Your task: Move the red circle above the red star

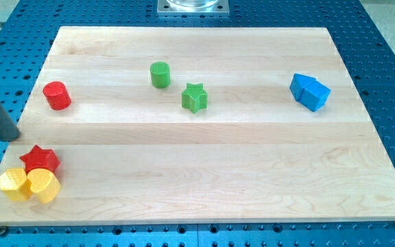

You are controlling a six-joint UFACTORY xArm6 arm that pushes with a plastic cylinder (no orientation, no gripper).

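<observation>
Most left: red circle (pixel 57 95) sits up-right of red star (pixel 40 160), well apart; my tip (pixel 10 138) btwn them, touching neither. No gripper, bare rod.

Red circle and red star near the left edge of a wooden board.

The red circle (pixel 57 95) is a short upright cylinder with a flat round top, standing alone near the view's left edge, in the upper half of the board. The red star (pixel 40 160) lies flat toward the view's bottom-left corner, below the circle and slightly left of it, well apart from it. The star's lower points touch two yellow blocks (pixel 29 184) huddled just beneath it.
</observation>
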